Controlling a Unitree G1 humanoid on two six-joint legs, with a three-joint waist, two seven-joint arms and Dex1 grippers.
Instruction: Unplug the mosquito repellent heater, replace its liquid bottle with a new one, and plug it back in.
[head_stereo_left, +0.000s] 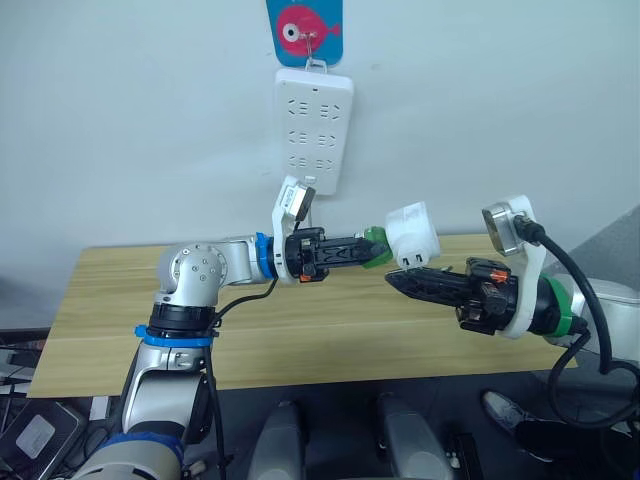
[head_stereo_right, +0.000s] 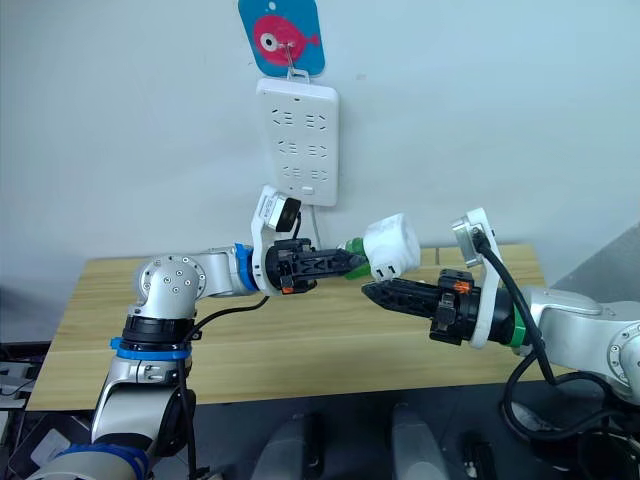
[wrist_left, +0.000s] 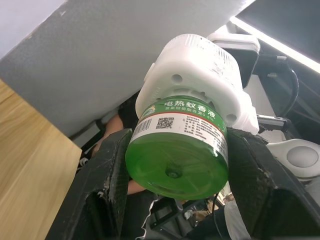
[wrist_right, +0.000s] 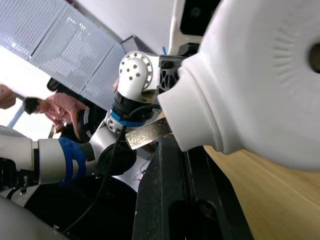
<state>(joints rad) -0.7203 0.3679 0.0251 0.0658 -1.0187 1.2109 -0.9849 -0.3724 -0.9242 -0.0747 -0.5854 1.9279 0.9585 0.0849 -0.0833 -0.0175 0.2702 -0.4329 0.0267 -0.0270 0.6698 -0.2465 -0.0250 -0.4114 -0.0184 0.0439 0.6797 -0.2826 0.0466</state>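
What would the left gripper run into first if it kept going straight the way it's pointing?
Probably the right gripper: the left gripper, shut on the green bottle seated in the white heater, points that way. Depth between them is unclear.

Above the wooden desk (head_stereo_right: 300, 340), left end effector (head_stereo_right: 352, 263) grips a translucent green bottle (head_stereo_right: 354, 245) seated in a white rounded plastic heater (head_stereo_right: 392, 243); right end effector (head_stereo_right: 372, 291) just below.

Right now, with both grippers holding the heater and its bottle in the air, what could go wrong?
1. The left gripper clamps the green bottle, still seated in the mosquito repellent heater. A skewed pull might jam it or spill liquid.
2. The right gripper seems to hold the heater low, near its metal prongs. The heater could twist loose.
3. Both are held above the wooden table, so anything released would fall.
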